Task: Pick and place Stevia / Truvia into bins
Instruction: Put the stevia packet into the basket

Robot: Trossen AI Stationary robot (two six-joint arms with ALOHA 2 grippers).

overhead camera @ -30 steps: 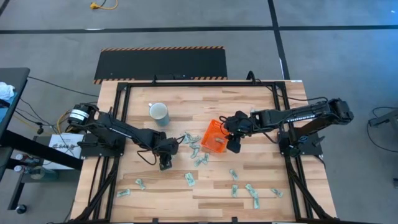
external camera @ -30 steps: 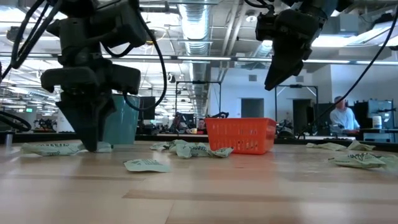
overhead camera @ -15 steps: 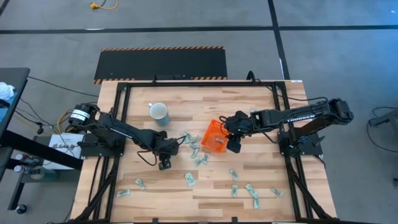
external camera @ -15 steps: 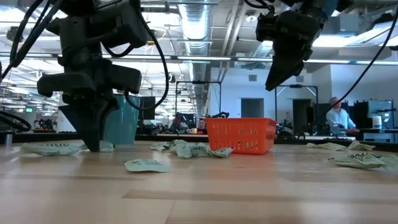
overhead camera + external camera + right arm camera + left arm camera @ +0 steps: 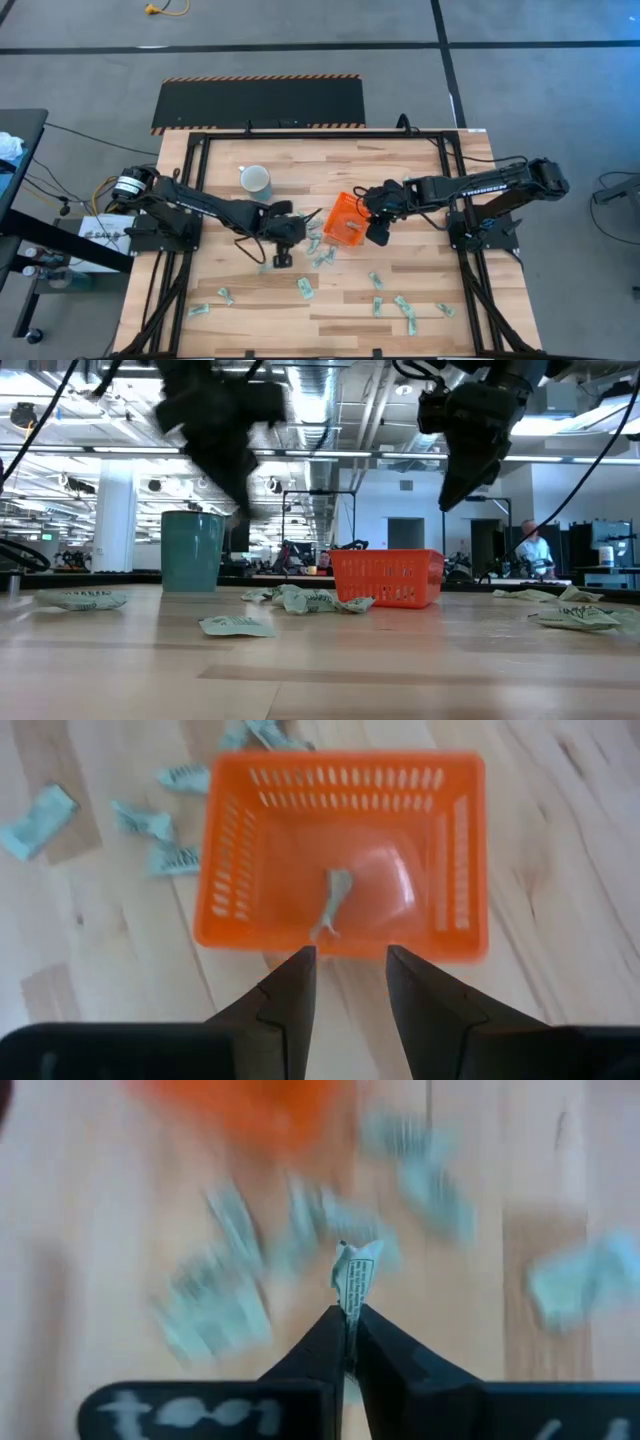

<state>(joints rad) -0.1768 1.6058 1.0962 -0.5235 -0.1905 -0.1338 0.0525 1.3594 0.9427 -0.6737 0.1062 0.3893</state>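
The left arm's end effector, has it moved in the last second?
Yes. The left end effector, shut on a sachet, has shifted from near the mug toward the orange basket, lifting off the table.

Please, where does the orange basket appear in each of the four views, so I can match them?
High view: orange basket at the table's middle, between the two arms.
Low view: it stands right of centre, beside a heap of sachets.
Left wrist view: an orange blur at the top edge.
Right wrist view: it fills the centre, one sachet inside.
Shared landmark: the sachet heap beside it.
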